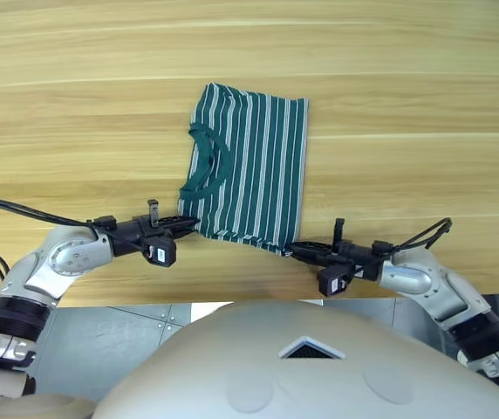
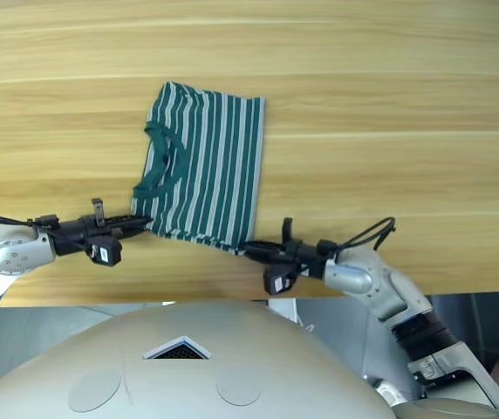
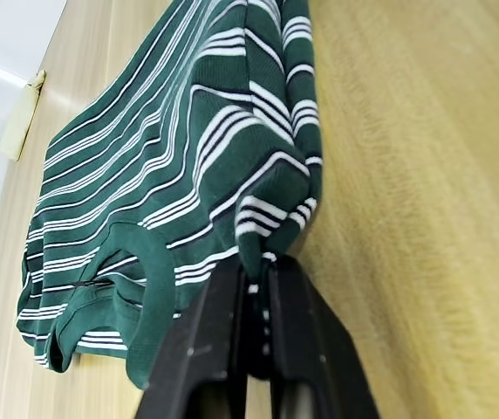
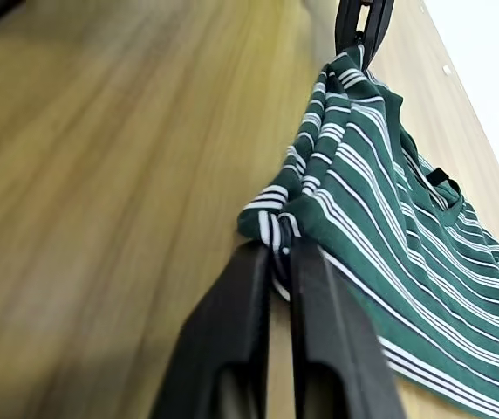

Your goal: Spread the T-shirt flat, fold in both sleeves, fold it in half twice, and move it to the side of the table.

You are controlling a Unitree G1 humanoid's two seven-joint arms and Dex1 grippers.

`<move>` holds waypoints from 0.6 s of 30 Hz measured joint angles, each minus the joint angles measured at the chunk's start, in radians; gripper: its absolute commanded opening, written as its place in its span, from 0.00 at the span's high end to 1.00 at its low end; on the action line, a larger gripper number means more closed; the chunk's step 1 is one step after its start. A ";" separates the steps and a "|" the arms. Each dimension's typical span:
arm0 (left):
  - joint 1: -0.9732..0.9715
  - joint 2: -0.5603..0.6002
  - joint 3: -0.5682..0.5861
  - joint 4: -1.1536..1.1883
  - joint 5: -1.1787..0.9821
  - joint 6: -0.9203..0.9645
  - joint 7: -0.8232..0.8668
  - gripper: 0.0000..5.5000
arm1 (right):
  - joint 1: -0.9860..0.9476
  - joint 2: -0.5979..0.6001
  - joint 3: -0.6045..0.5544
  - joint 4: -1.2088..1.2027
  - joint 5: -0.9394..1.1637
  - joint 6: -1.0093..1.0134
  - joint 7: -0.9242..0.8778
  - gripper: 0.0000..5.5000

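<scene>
- My left hand (image 1: 188,224) is clamped on the near left corner of the T-shirt (image 1: 249,166), with bunched cloth pinched between its two black, flat-sided fingers (image 3: 201,349).
- My right hand (image 1: 291,250) is closed just as tightly on the near right corner, where the fabric crumples into a small wad.
- The T-shirt is a soft knit, dark green with thin white stripes, folded into a narrow oblong.
- A plain green ribbed neckline (image 3: 160,279) curves along its left edge.
- It lies in the middle of the desk (image 1: 406,87), close to the front edge, on smooth pale wood with long straight grain.
- My fingers hide the cloth tips inside both grips.
- The top layer covers the folds beneath it, so I cannot make out the layers underneath.
</scene>
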 measured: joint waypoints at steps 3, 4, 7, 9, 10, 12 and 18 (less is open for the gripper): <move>0.000 0.000 0.000 0.003 -0.001 0.000 0.002 0.98 | -0.018 0.023 -0.011 0.011 -0.005 0.007 -0.023 1.00; 0.001 0.000 0.000 0.003 -0.001 0.000 0.002 0.98 | -0.021 0.027 -0.020 0.014 -0.005 0.011 -0.029 1.00; 0.015 0.000 -0.001 -0.007 -0.015 0.000 0.002 0.98 | -0.026 0.032 -0.040 0.023 -0.003 0.015 -0.046 1.00; 0.048 -0.001 -0.003 -0.021 -0.037 0.000 0.003 0.98 | -0.016 0.027 -0.059 0.016 0.020 0.016 -0.045 1.00; 0.080 -0.002 -0.003 -0.034 -0.054 0.000 0.007 0.98 | 0.004 0.013 -0.082 -0.005 0.069 0.017 -0.043 1.00; 0.131 -0.010 -0.006 -0.061 -0.083 -0.001 0.018 0.98 | 0.039 -0.028 -0.120 -0.032 0.138 0.013 -0.038 1.00; 0.278 -0.114 -0.047 -0.170 -0.127 0.042 0.051 0.98 | 0.223 -0.146 -0.217 -0.132 0.323 -0.003 0.013 1.00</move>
